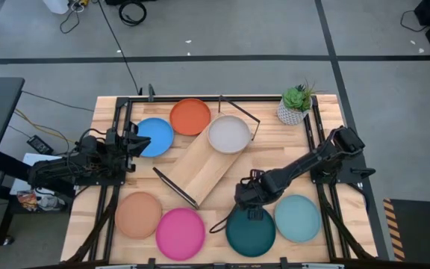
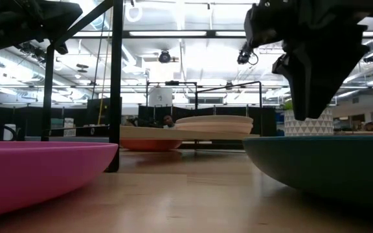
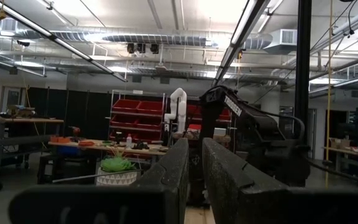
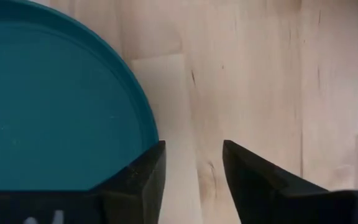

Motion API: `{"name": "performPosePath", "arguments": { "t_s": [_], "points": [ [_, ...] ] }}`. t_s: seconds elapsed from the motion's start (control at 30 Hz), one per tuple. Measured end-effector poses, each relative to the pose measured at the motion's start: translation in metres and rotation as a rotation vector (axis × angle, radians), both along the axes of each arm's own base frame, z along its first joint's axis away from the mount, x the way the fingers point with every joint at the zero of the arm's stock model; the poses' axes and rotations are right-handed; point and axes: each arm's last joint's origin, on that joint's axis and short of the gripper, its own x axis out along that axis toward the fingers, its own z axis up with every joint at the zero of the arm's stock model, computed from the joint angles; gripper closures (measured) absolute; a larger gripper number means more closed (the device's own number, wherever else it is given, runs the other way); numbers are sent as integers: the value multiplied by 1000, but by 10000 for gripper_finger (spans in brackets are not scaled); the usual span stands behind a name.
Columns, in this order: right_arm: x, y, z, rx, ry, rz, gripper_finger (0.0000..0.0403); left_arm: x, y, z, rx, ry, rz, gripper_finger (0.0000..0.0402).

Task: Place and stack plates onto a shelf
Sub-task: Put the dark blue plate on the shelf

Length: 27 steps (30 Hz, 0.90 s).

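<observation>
you're reaching for the dark teal plate (image 1: 250, 230) near the table's front edge. your right gripper (image 1: 249, 200) is hanging just over that plate's far rim, fingers parted, with the rim just beside one finger in the right wrist view, nothing gripped yet. next move, i'd judge: you're needing to drop lower so one finger goes under the lip and one over, then pinch and lift.

your left gripper (image 1: 135, 142) is waiting by the table's left edge, raised well above the tabletop; its fingers are looking nearly together, holding nothing.

the shelf (image 1: 204, 169) is lying slanted mid-table, with a pale grey plate (image 1: 229, 134) resting on its far end; the low view hints at a stack there, can't tell how many. the orange plate (image 1: 190, 116) is sitting by the far edge, tan plate (image 1: 138, 214) and pink plate (image 1: 180, 233) toward the front left corner, light teal plate (image 1: 297, 217) just beside the dark teal one.

watch the shelf's near wire frame (image 1: 175, 187) on your carry path, and the potted plant (image 1: 295, 104) at the far right corner.
</observation>
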Motion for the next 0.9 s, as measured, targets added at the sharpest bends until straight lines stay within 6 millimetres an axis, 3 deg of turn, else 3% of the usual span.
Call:
{"name": "performPosePath", "arguments": {
  "t_s": [0.23, 0.47, 0.9],
  "points": [
    [-3, 4, -14, 102, -1, -30, 218, 0, 0, 0, 0, 0, 0, 347],
    [-9, 10, -24, 109, -8, -13, 233, 0, 0, 0, 0, 0, 0, 347],
    [-18, 5, -38, 86, 36, -16, 332, 0, 0, 0, 0, 0, 0, 347]
  ]
}}
